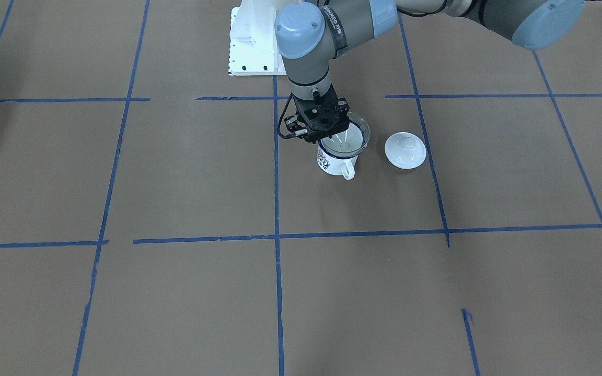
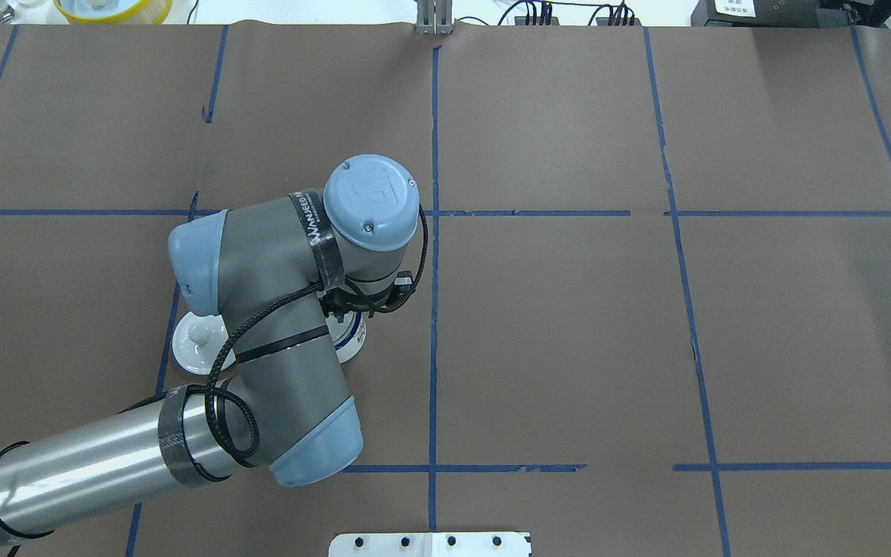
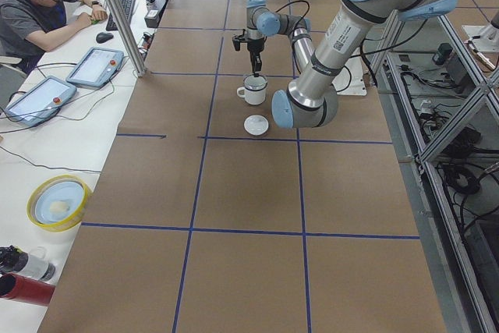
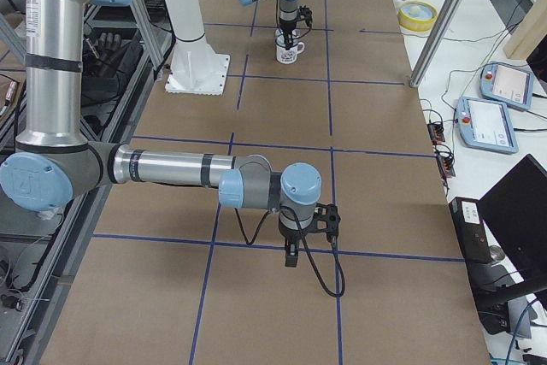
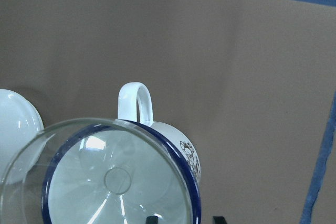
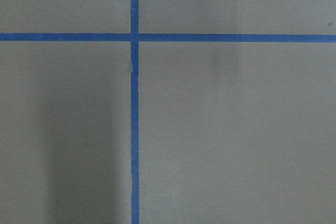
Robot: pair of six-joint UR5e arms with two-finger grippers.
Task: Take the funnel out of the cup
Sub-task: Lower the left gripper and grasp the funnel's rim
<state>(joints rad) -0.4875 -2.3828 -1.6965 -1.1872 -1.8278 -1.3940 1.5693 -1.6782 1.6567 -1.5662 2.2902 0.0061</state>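
The clear funnel (image 1: 347, 137) sits in the cup (image 1: 335, 163), a white mug with a dark blue rim and its handle toward the front-facing camera. My left gripper (image 1: 326, 137) points straight down over the funnel's rim on the side away from the lid. In the left wrist view its two dark fingertips (image 5: 152, 219) stand apart, open, with the cup (image 5: 173, 140) rim and the edge of the funnel (image 5: 100, 171) between them. In the overhead view the arm hides all but a sliver of the cup (image 2: 353, 340). My right gripper (image 4: 291, 259) hangs over bare table far off; I cannot tell its state.
A white round lid with a knob (image 1: 405, 150) lies on the table just beside the cup. The robot's white base plate (image 1: 251, 49) is behind it. A person (image 3: 39, 5) sits at a desk past the far end, and a yellow bowl (image 3: 58, 202) stands off the table.
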